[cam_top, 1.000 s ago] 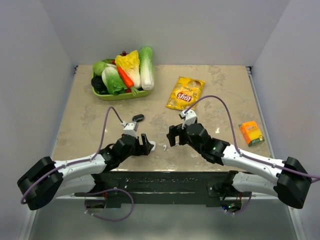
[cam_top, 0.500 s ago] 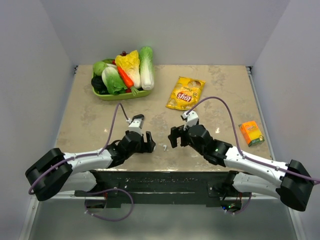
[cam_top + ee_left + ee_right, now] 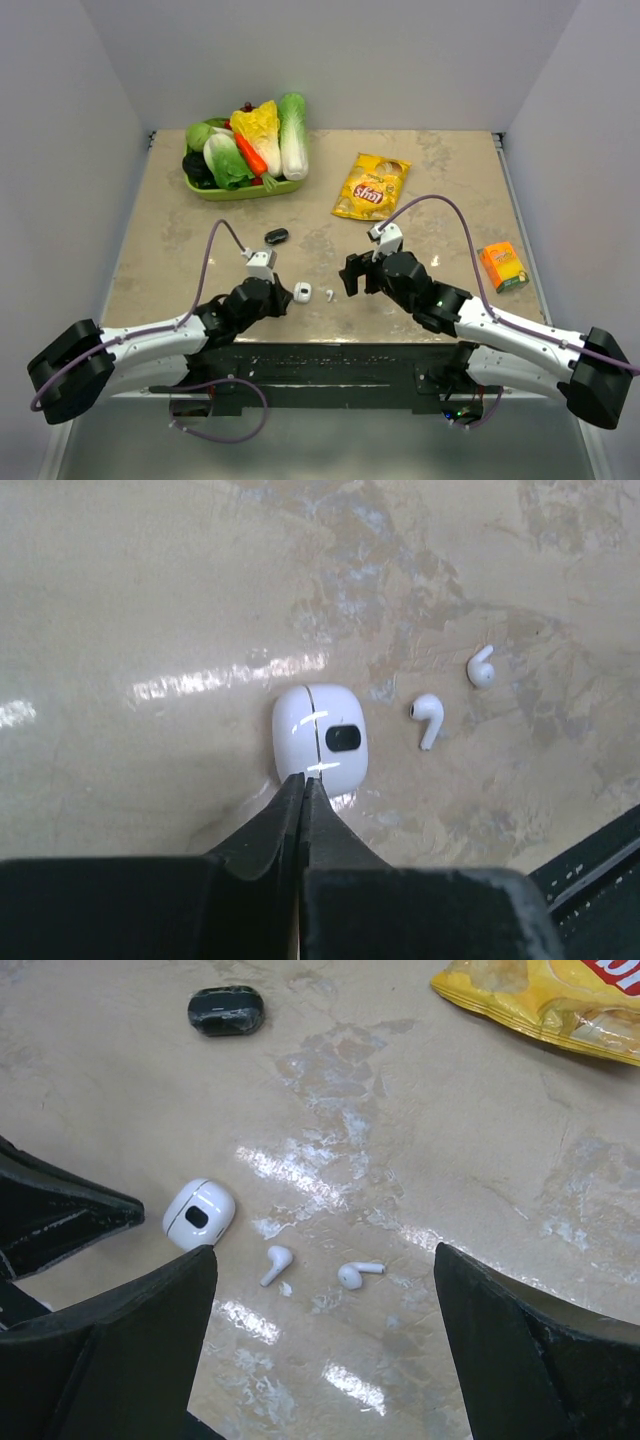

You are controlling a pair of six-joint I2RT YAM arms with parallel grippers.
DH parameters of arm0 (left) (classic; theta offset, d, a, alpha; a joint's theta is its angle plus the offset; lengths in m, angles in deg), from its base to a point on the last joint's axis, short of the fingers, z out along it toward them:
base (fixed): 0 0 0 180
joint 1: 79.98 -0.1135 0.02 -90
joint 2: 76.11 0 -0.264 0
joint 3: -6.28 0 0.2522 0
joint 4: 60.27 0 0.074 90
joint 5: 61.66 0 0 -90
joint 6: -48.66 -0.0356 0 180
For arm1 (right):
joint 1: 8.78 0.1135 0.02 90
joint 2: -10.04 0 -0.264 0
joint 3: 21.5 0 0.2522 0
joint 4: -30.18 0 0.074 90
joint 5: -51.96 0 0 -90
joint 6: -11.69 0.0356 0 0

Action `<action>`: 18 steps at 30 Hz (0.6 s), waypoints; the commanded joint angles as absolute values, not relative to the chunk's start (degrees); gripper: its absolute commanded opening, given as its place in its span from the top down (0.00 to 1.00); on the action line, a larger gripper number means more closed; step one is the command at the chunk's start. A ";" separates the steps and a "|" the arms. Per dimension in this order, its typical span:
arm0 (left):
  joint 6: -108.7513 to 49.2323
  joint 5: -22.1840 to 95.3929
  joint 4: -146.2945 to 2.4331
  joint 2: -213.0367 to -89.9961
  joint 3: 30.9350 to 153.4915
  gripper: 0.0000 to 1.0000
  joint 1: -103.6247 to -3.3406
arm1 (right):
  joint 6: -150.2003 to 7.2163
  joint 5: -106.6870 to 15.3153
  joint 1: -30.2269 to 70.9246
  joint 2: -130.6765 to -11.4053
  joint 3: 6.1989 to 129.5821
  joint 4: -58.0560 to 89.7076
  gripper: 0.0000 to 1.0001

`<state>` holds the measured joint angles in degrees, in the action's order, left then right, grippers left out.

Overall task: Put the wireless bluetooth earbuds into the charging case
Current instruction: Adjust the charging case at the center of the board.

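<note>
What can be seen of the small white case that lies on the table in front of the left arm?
The case is a small, rounded white shell that looks like glossy plastic, with a thin seam across its face and a dark oval patch beside the seam. It looks closed and lies on the beige table. The shut tips of the left claw reach its near edge; real contact cannot be told. Two white earbuds lie beside it, apart from it.

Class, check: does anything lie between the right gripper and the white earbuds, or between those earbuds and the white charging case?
Nothing visible does. The earbuds lie on bare table ahead of the open right gripper, just beside the white charging case. The case looks shut, though, which would block insertion.
</note>
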<state>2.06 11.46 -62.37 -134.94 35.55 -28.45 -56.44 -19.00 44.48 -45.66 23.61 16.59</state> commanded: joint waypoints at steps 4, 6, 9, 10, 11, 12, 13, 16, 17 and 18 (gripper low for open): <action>5.59 12.87 -55.14 -137.19 30.33 1.00 -24.96 | -55.72 -17.48 44.66 -44.71 22.49 17.39 0.08; 5.59 13.31 -53.39 -139.56 30.33 1.00 -24.87 | -55.72 -17.57 44.66 -44.98 22.67 17.13 0.08; 5.33 13.14 -51.36 -142.72 30.68 1.00 -24.87 | -55.81 -17.39 44.66 -44.72 22.75 16.86 0.08; 5.33 13.14 -50.31 -143.34 30.77 1.00 -24.87 | -55.89 -17.30 44.66 -44.72 22.84 16.86 0.08; 5.16 13.23 -49.61 -144.48 30.94 1.00 -24.87 | -55.89 -17.22 44.66 -44.72 22.84 16.77 0.08; 4.89 13.31 -49.08 -144.92 31.03 1.00 -24.87 | -55.89 -17.13 44.66 -44.72 22.84 16.60 0.08; 4.89 13.31 -48.29 -145.36 31.12 1.00 -24.87 | -55.89 -17.04 44.66 -44.72 22.84 16.60 0.08; 4.98 12.09 -49.50 -147.30 32.26 1.00 -24.96 | -55.89 -16.86 44.66 -44.63 22.93 16.60 0.08; 5.15 11.74 -50.03 -148.17 32.87 1.00 -25.05 | -55.81 -16.86 44.66 -44.54 23.02 16.60 0.08; 5.24 11.30 -50.39 -148.53 33.14 1.00 -25.05 | -55.89 -16.86 44.66 -44.37 23.02 15.38 0.08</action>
<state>4.68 13.14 -49.63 -146.13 31.27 -25.15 -56.42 -18.06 44.48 -45.68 22.74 16.43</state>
